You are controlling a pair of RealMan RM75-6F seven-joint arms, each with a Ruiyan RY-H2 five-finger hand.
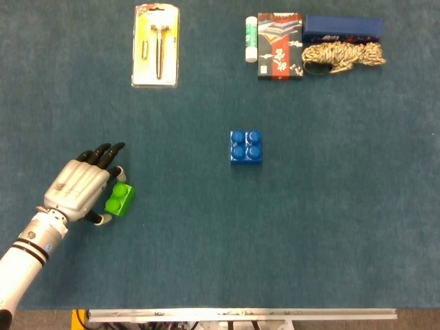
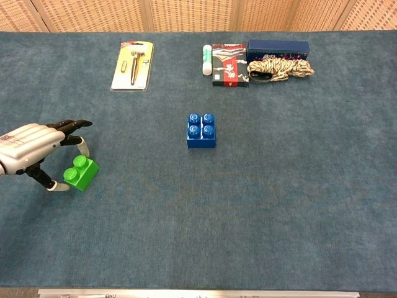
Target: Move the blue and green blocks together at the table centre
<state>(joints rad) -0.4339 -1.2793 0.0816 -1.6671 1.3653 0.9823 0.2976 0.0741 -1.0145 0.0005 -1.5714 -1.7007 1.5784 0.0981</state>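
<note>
Near the table's left edge, the green block (image 1: 119, 198) is flanked by the spread fingers of the left hand (image 1: 78, 188); whether it is actually gripped cannot be told. The blue block (image 1: 245, 146) is seen at the centre, well apart.

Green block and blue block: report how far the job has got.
Done: the blue block already sits near the table's centre. In hand: the left hand is at the green block, fingers spread around it at the table's left side; whether it grips yet cannot be told. Left: bring the green block across to the blue one, since a wide stretch of bare table separates them. The right hand is not in view.
</note>
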